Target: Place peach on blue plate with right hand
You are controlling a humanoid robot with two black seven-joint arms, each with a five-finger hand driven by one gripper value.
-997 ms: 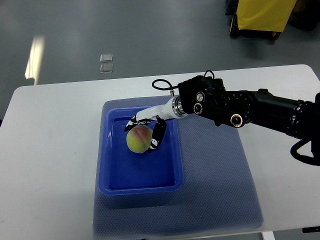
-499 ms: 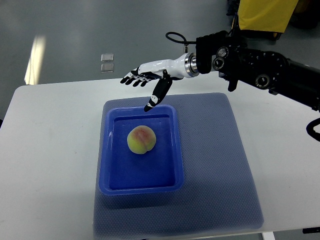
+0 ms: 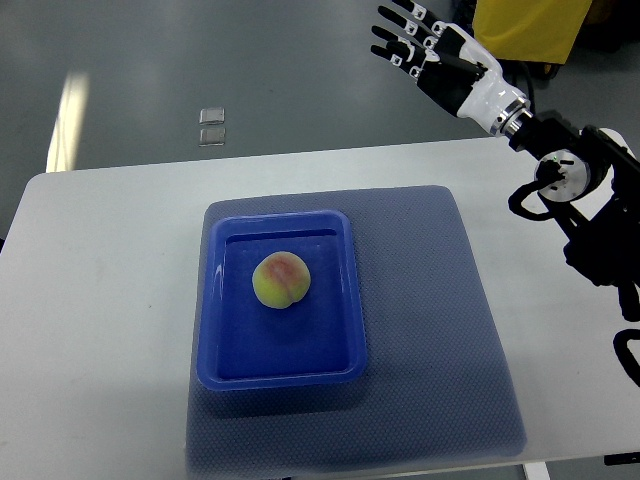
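1. It looked like a lab or workshop test bay: a bare grey floor [image 3: 250, 60] spread out behind a plain white table [image 3: 100, 300].
2. A yellow cart [image 3: 525, 30] stood at the far edge.
3. A blue mat [image 3: 430, 330] covered the middle part of the table.

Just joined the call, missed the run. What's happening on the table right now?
The peach sits in the blue plate, a shallow rectangular tray on a dark blue mat on the white table. Nothing is touching it. The right hand is raised high above the table's far right corner, fingers spread and empty, well clear of the plate. The left arm is not in the picture. By the look of it, the placing is done.
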